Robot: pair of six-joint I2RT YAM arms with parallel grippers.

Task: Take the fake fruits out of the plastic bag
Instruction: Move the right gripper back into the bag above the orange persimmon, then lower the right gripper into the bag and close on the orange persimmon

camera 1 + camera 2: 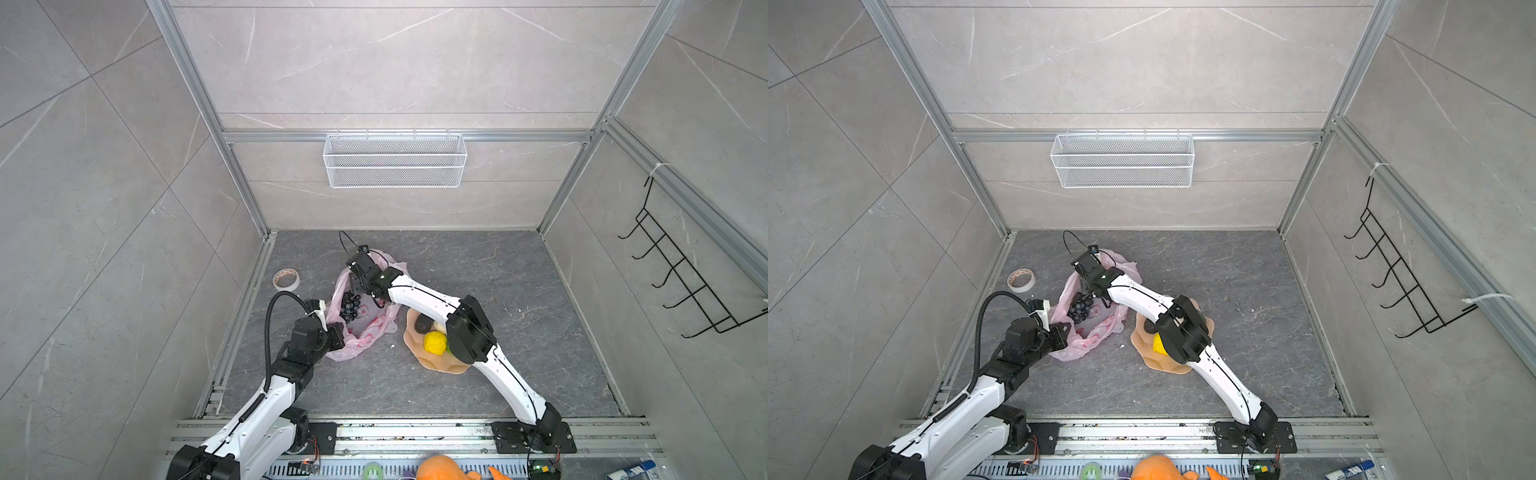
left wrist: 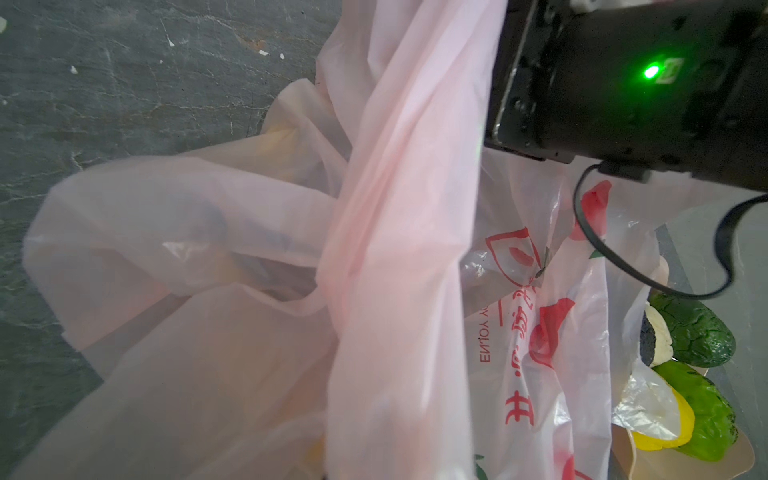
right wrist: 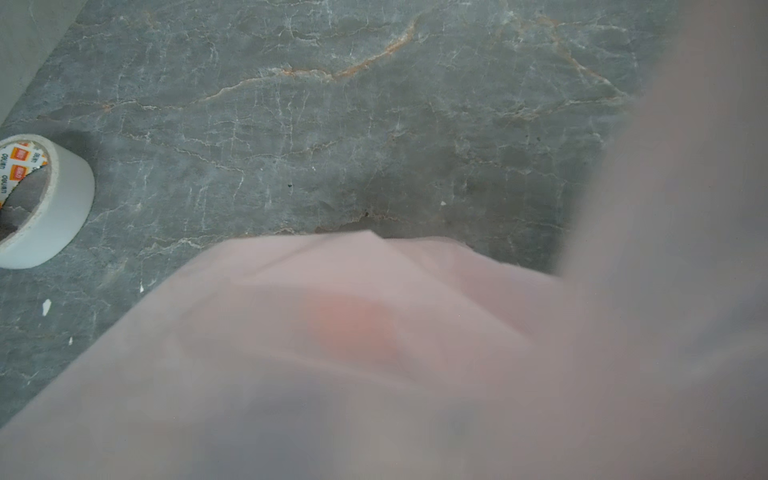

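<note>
The left hand is clamping the plastic bag by its rim; the right hand is at its far end, and I cannot tell its opening.

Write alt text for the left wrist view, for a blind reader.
A pink plastic bag with red prints fills most of the picture, on a dark grey table. Beside it, green and yellow fake fruits lie on a peach plate; the right arm's black wrist hangs above.
</note>
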